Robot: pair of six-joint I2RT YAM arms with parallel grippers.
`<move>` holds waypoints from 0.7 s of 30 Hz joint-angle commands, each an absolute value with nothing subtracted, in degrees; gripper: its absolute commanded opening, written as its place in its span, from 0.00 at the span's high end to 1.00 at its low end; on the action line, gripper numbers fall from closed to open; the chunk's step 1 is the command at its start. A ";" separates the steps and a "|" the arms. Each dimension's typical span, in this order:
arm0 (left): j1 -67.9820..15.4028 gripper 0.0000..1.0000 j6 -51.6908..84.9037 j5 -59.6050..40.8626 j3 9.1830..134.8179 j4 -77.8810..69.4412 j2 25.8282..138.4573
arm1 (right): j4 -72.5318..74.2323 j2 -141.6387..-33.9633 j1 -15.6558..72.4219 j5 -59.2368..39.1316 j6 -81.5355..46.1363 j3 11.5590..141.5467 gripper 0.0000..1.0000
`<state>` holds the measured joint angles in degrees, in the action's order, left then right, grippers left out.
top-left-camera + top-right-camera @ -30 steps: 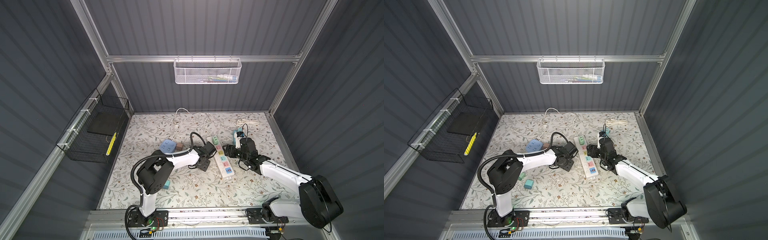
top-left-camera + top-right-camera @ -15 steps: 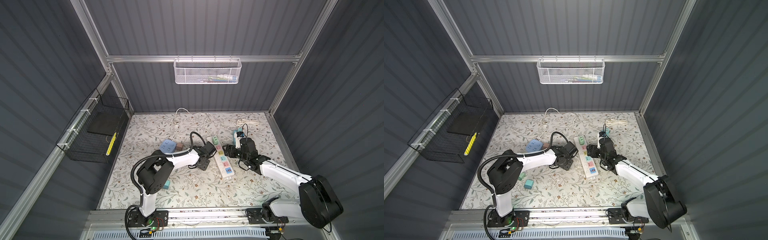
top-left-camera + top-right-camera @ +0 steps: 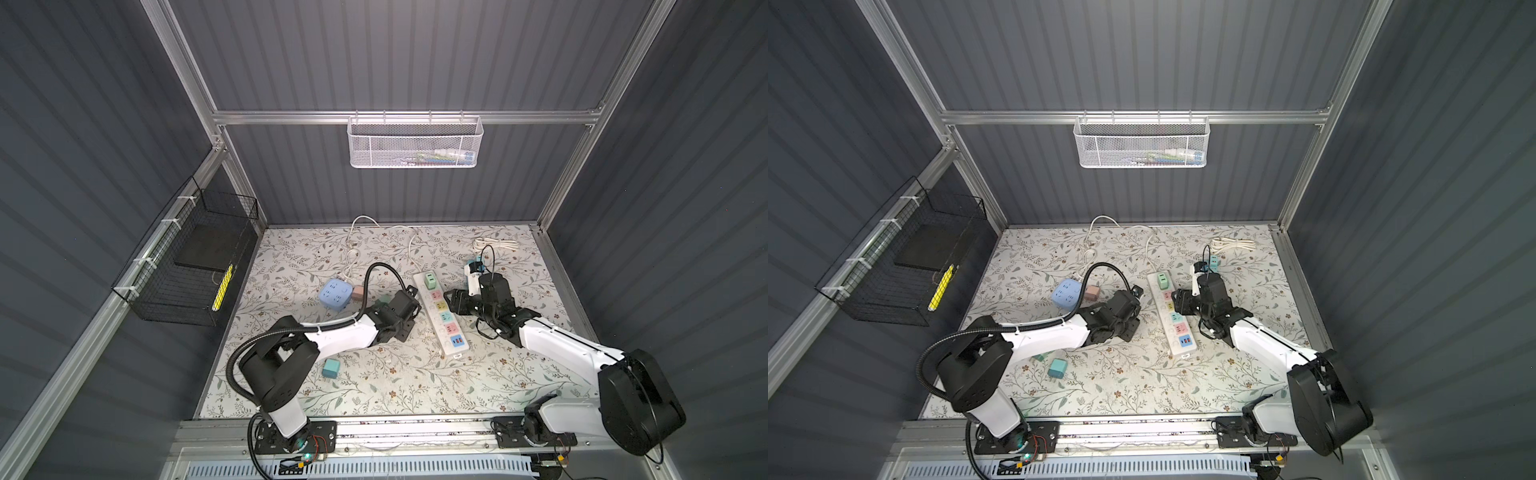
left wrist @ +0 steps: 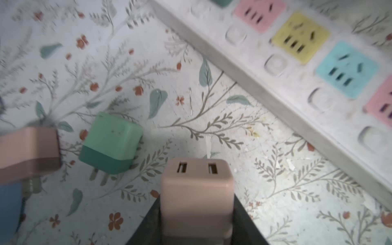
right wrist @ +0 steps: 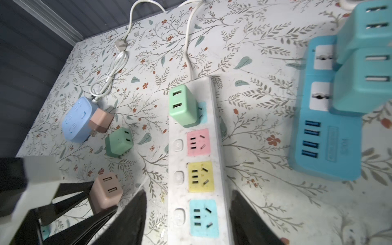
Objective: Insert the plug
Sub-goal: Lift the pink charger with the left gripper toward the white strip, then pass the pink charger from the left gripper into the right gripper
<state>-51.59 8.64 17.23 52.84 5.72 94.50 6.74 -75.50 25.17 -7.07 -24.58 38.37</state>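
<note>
Since a second ago, your left end effector (image 4: 197, 203) has clamped shut on the pink plug (image 4: 196, 186), holding it near the white power strip (image 5: 215, 148). Your right end effector (image 5: 187, 197) straddles that strip, jaws apart on either side. A loose green plug (image 4: 110, 144) lies on the tabletop (image 3: 415, 382) just beside the held one. Another green plug (image 5: 183, 106) fills the strip's end socket.

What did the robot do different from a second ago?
The left end effector squeezed shut on the tan plug, taking hold of it. The right end effector kept its jaws open around the white power strip, and a gap shows on one side, so it is not gripping. The strip and the green plug in its end socket stayed put.
</note>
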 commanded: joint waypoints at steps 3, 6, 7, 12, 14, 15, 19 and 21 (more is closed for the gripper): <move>-54.46 0.66 -2.12 20.79 44.32 -19.36 89.01 | 8.09 -75.61 25.80 -16.79 -23.62 39.81 0.52; -55.26 0.66 -5.86 21.00 42.77 -23.13 87.76 | 9.22 -75.24 25.90 -22.43 -23.52 39.88 0.56; -55.33 0.67 -6.68 21.10 42.26 -24.42 87.43 | 9.45 -75.36 25.93 -24.25 -23.55 40.03 0.56; -56.00 0.71 -9.48 19.83 40.97 -28.57 87.02 | 12.42 -76.29 26.60 -32.38 -23.70 40.17 0.46; -56.23 0.72 -9.67 19.37 41.90 -27.72 87.51 | 12.96 -76.01 27.02 -33.16 -23.41 39.93 0.42; -56.32 0.72 -9.36 19.16 42.22 -27.31 87.79 | 12.92 -75.86 27.20 -33.43 -23.30 40.01 0.41; -56.67 0.72 -8.67 17.53 42.26 -27.25 87.22 | 12.92 -76.70 27.66 -34.13 -22.83 40.25 0.41; -57.01 0.72 -8.33 16.99 42.30 -26.94 86.63 | 12.95 -77.45 27.77 -34.53 -22.90 40.64 0.41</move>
